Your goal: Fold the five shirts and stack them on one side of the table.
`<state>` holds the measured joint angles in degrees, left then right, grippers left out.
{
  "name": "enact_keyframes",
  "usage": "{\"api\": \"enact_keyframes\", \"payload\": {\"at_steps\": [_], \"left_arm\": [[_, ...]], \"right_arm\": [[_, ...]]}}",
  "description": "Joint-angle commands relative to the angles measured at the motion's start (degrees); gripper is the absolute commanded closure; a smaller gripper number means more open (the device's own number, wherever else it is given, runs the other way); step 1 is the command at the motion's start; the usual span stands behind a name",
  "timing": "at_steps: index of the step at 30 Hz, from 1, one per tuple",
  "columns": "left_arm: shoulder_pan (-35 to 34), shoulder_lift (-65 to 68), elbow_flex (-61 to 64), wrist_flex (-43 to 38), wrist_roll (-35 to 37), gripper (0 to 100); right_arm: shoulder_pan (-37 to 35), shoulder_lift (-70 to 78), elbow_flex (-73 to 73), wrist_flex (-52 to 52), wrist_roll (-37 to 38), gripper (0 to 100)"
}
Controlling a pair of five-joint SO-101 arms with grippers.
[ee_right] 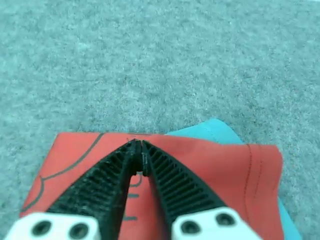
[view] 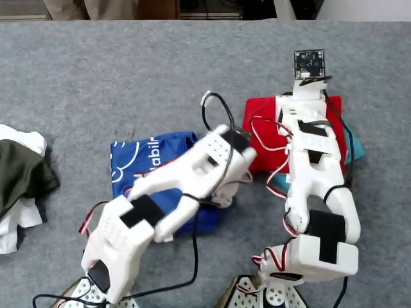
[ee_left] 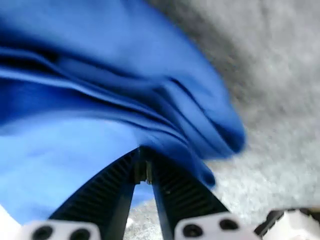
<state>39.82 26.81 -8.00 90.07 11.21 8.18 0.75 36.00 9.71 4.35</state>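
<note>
Where the left arm lies across the middle of the grey tabletop [view: 128, 77], the blue shirt [view: 151, 163] sits beneath it, partly folded, white print showing on the part clear of the arm; a darker blue corner shows out past the forearm on the near side.

Left hand [ee_left: 143, 167]: jaws pressed together, tips at the hem of the blue shirt [ee_left: 100, 100] and closed on a fold of it; cloth around the tips bunched in long ridges; bare grey tabletop just beyond the hem.

Right arm stretched straight out over the red shirt [view: 263, 138]; red shirt folded to a neat rectangle, lying flat on the right arm's side of the tabletop, just beside the blue one. A teal shirt [view: 355, 151] lies under the red, its edge showing out at the far side.

Right hand [ee_right: 139, 155]: jaws brought together, nothing seen between them; tips over the far edge of the red shirt [ee_right: 215, 170]; cannot tell whether they touch the cloth. Corner of the teal shirt [ee_right: 215, 131] shows past that edge.

At the tabletop's left edge, well apart from the others, a loose heap: a dark green shirt [view: 22, 173] crumpled on top of a white shirt [view: 19, 215]; neither folded.
</note>
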Motion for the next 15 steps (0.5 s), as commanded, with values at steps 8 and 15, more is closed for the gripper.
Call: {"api": "enact_keyframes", "payload": {"at_steps": [8, 15], "left_arm": [[-21.8, -1.5, -19.0, -3.4, 0.2, 98], [-21.5, 7.1, -20.8, -6.2, 0.6, 98]], "right_arm": [[0.8, -0.2, -3.0, -1.1, -0.2, 99.4], [0.8, -0.2, -3.0, -1.1, -0.2, 99.4]]}}
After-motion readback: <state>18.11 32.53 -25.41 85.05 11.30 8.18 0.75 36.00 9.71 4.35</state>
